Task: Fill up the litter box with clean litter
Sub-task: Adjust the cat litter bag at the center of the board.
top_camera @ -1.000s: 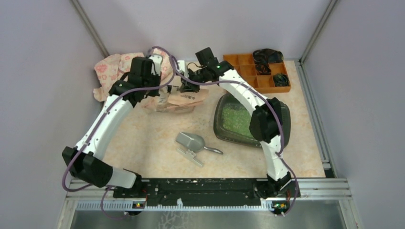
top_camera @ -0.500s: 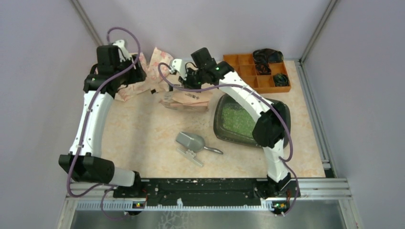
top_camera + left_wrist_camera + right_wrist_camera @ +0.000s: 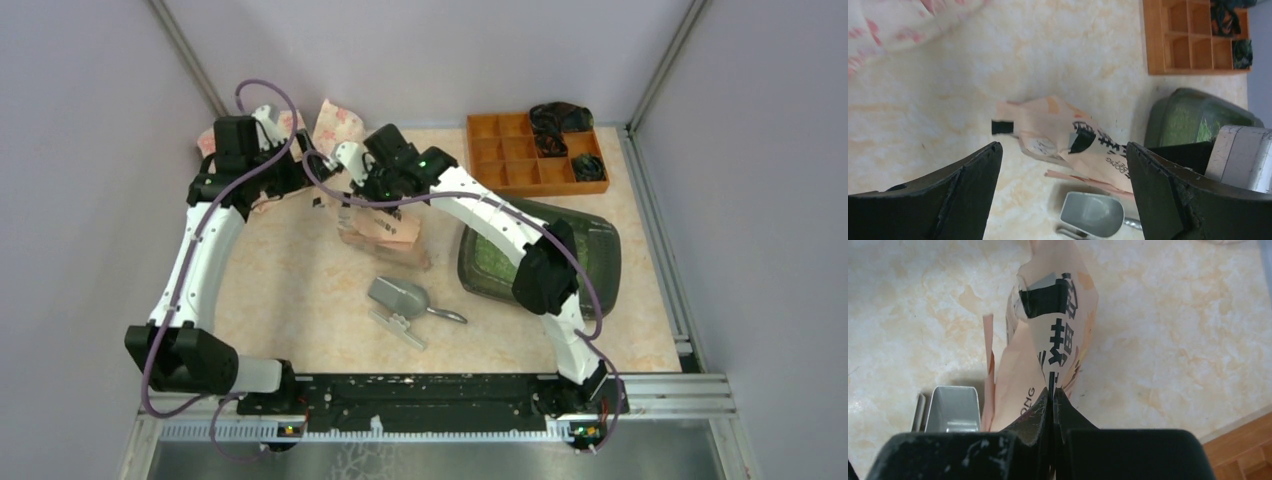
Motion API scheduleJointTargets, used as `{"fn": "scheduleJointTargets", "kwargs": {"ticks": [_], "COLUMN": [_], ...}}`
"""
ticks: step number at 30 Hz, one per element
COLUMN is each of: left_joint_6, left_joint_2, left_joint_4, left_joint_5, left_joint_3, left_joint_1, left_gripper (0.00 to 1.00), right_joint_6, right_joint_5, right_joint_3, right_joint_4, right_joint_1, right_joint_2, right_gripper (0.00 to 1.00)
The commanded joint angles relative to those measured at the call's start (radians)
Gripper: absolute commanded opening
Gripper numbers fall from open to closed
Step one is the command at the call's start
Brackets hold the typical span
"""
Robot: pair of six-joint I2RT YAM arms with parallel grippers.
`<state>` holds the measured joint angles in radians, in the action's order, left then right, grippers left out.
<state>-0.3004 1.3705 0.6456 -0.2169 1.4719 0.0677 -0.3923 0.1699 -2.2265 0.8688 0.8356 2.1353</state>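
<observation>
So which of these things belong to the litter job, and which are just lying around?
Job: litter box, clean litter in it, printed paper bag pinched by right gripper, probably the metal scoop.
Lying about: orange organiser tray, flowered pink cloth.

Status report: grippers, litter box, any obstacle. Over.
Left gripper open, empty. Right gripper shut on bag. Litter box holds litter. Scoop beside it, apart.

Grey metal scoop (image 3: pixel 398 295) at centre — peach paper bag (image 3: pixel 385 228) just behind, orange organiser tray (image 3: pixel 540 187) far right
</observation>
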Motion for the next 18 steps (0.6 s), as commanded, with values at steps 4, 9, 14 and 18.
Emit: {"fn": "scheduleJointTargets", "kwargs": {"ticks": [4,9,14,18], "left_joint_6": [-0.080,-0.177,-0.278,-0.363], "left_joint_2": [-0.008,0.047,0.159,0.130], "left_joint_4": [-0.064,-0.033,0.124,0.052], "left_joint_5": [-0.190,-0.294,-0.348,-0.329], "left_joint_3": [-0.102,-0.097,-0.011,-0.069], "left_joint_1": [-0.009,-0.015,-0.016,-0.016], "left_gripper": [0.99,0.99,0.99,0.99], "right_joint_6": [0.101,0.096,0.084,0.045], "right_joint_5": [-0.020,-0.066,-0.113,-0.150], "right_joint_3": [0.314,0.516,0.580,0.569], "right_joint_4": [-0.406,-0.546,-0.622,-0.612], "right_joint_1": [0.010,0.029,0.059,0.092], "right_joint_2": [-0.197,-0.250,-0.291,-0.286], "right_gripper": [0.00,0.00,0.00,0.00]}}
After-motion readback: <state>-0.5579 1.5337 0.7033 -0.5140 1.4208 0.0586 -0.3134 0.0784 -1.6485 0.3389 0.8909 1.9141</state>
